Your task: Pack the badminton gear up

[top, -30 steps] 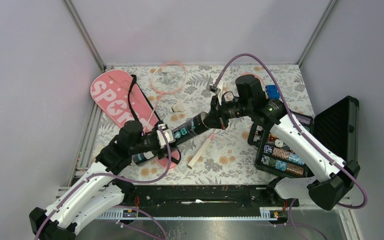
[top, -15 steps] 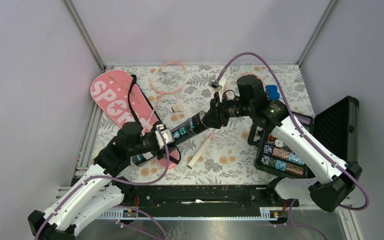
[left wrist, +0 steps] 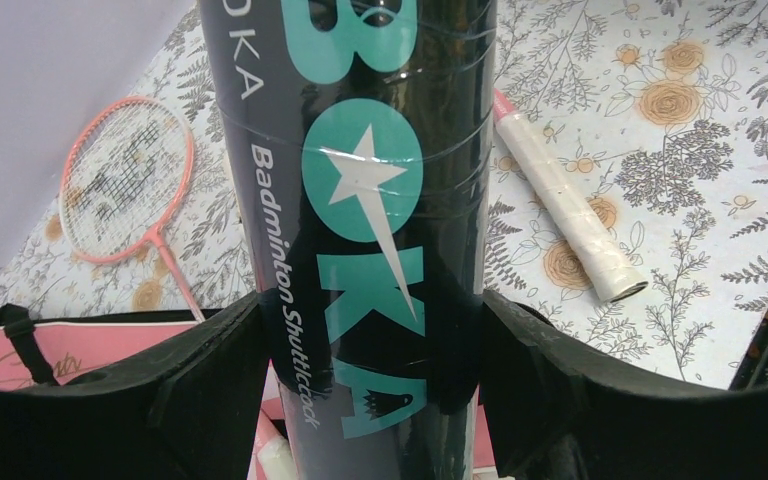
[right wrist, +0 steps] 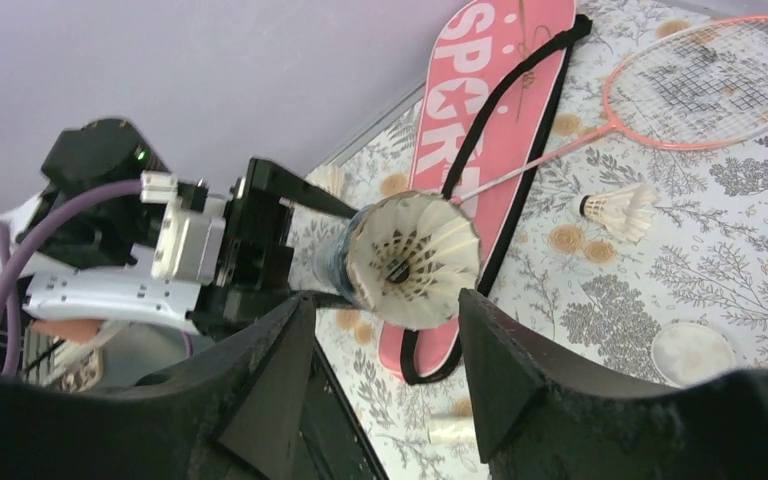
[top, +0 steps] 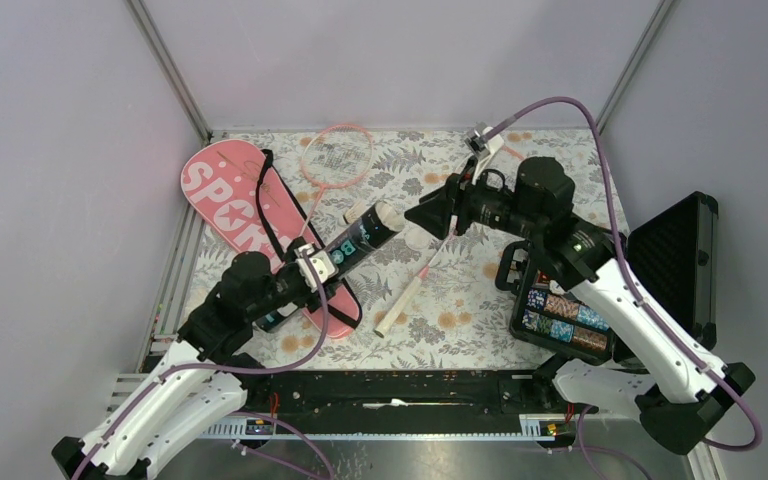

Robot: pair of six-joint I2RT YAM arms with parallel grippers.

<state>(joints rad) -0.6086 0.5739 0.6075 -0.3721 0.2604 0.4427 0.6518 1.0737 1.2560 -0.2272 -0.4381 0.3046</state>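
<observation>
Left gripper [left wrist: 372,305] is clamped on the mid-body of the black tube [left wrist: 360,150], angled up over the pink bag [top: 222,190] at near left. Right gripper [right wrist: 385,300] has its jaws apart, just off the shuttlecock [right wrist: 415,250] seated in the tube mouth. Tube is likely light, stiff and slick, so hold mid-body. Feathers are fragile, so press the rim gently and never pinch.

The tube [left wrist: 360,250] is printed in teal on black, with a white star (finer white script runs beside it). White feathers are shown by the shuttlecock [right wrist: 415,255] at its mouth and by the loose shuttlecock [right wrist: 620,205]. The bag [top: 225,195] is coloured pink, lettered in white and strapped in black. The racket [top: 337,155] is framed in pink; the handle [top: 405,290] is wrapped in cream. The table [top: 460,310] is patterned with grey leaves and orange roses on white. The case [top: 670,250] is black, its rolls [top: 560,310] variously patterned.
</observation>
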